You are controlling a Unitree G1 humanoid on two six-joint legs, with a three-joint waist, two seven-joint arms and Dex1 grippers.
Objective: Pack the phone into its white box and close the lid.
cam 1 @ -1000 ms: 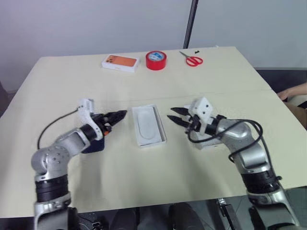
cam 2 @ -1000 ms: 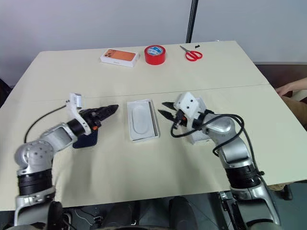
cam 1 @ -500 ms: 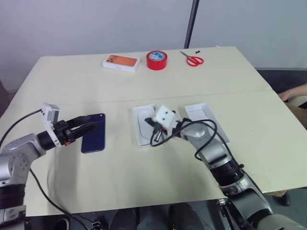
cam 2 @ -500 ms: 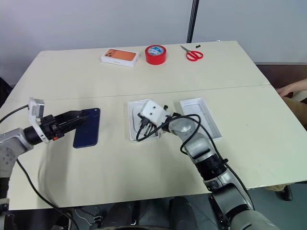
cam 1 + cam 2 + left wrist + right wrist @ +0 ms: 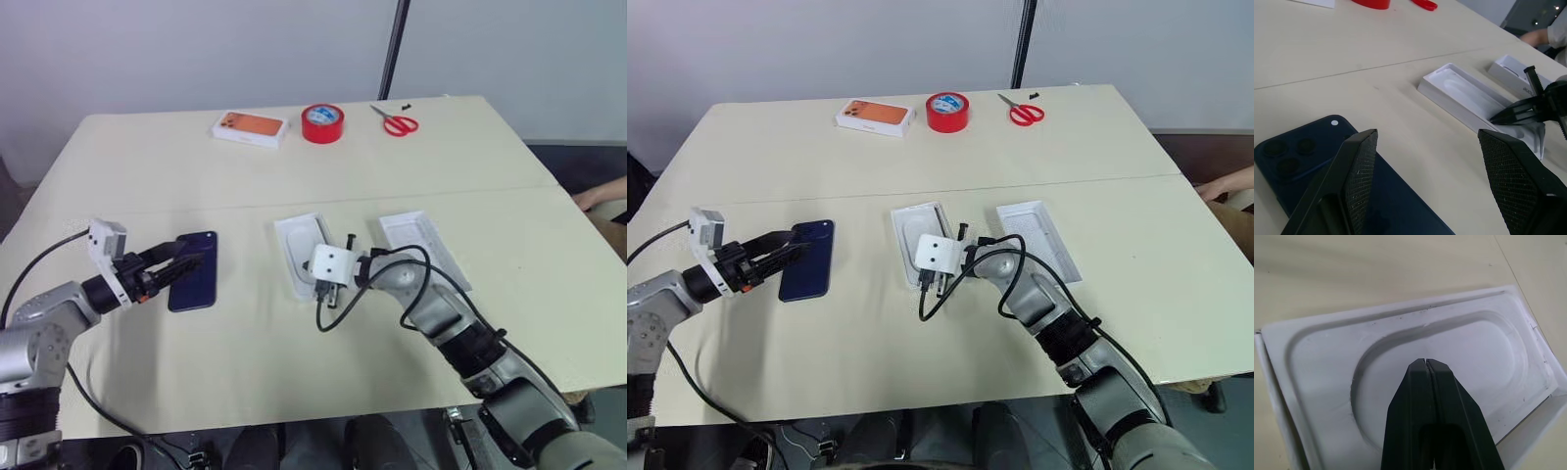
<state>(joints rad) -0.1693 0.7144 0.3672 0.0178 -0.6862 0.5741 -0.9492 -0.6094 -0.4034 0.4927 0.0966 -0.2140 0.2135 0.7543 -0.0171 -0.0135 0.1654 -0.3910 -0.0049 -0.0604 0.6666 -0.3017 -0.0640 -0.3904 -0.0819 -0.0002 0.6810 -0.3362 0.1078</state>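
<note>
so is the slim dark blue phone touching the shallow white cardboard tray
Apart. The left eye view shows the slim dark blue phone lying flat, with a strip of bare table between it and the shallow white cardboard tray.

Both arms are grey metal with rounded joints and black ribbed bands. Each wrist carries a small white camera block with a loose black cable. The left tool (image 5: 186, 264) has black fingers (image 5: 1359, 174) with knurled pads; the right tool (image 5: 1426, 363) tapers to smooth black points.
</note>
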